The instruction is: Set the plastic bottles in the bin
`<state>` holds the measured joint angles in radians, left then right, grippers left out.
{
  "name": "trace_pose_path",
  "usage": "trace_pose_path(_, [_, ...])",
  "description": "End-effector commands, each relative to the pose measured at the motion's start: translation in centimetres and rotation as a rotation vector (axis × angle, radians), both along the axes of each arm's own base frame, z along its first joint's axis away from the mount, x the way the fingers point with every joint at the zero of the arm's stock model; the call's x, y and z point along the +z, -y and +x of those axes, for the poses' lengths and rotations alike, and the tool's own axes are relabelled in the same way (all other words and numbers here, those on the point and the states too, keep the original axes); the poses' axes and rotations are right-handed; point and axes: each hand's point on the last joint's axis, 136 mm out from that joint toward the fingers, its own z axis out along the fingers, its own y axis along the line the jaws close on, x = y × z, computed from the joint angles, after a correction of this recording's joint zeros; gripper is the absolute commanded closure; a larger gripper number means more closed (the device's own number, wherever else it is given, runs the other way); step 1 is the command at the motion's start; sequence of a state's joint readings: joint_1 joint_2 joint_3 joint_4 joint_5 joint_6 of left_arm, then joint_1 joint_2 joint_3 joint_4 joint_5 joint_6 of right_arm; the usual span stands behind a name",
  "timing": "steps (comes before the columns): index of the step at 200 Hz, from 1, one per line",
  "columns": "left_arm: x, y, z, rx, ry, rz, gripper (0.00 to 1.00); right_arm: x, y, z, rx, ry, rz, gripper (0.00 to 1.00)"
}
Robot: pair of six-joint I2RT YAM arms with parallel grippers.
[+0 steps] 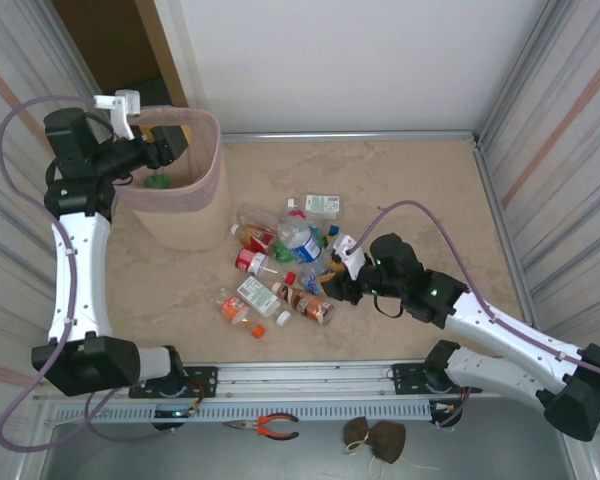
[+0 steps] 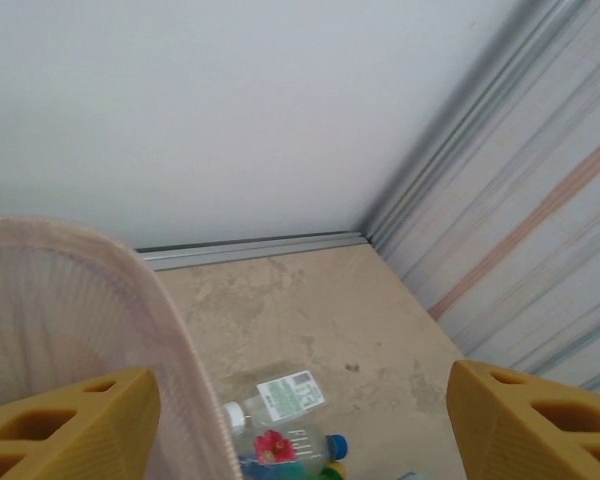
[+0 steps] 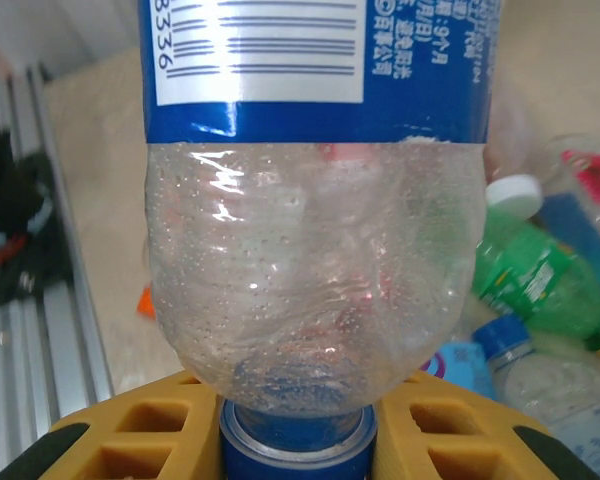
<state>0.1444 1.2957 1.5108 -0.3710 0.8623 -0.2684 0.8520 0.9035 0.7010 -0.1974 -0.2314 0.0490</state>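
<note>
The pale pink bin (image 1: 212,190) stands at the back left, with a green bottle (image 1: 158,181) lying inside it. My left gripper (image 1: 170,146) hangs over the bin's rim (image 2: 150,310), open, with nothing between its yellow fingers (image 2: 75,425). Several plastic bottles (image 1: 280,255) lie in a heap mid-table; two of them (image 2: 280,400) show past the rim. My right gripper (image 1: 336,278) sits at the heap's right edge. In its wrist view the right gripper (image 3: 298,435) is shut on the blue-capped neck of a clear bottle (image 3: 310,270) with a blue label.
Pale walls close the table at the back and both sides. Orange-handled pliers (image 1: 271,426) and a brown cloth lump (image 1: 376,439) lie on the front ledge beyond the rail. More bottles (image 3: 535,280) lie right of the held one.
</note>
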Motion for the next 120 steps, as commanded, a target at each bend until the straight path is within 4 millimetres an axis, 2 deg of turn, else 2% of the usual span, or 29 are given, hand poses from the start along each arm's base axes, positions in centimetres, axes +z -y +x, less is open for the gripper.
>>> trace_pose_path(1, [1.6,2.7,-1.0,-0.056,0.033,-0.034,0.25,5.2,-0.5,3.0,-0.16,0.014,0.178,0.87])
trace_pose_path(25, [1.0,6.0,-1.2,-0.11,0.016,-0.025,0.23,6.9,-0.8,4.9,-0.229,0.012,0.213,0.88])
trace_pose_path(29, [0.9,6.5,-1.2,-0.118,0.014,-0.023,0.23,6.4,-1.2,5.4,-0.24,-0.002,0.199,0.89])
trace_pose_path(50, [0.2,9.8,-1.5,-0.181,-0.015,-0.013,0.21,6.7,-1.7,7.0,-0.291,-0.014,0.188,0.91])
trace_pose_path(77, [-1.1,13.5,-2.0,-0.216,-0.055,0.009,0.16,6.6,-2.7,8.0,-0.302,-0.03,0.183,0.91])
trace_pose_path(100, [-2.4,15.8,-2.1,-0.225,-0.092,0.025,0.12,6.5,-3.3,8.6,-0.305,-0.04,0.181,0.92])
trace_pose_path(120, [-3.8,16.6,-2.0,-0.201,-0.13,0.03,0.09,6.9,-3.4,8.9,-0.311,-0.035,0.185,0.92])
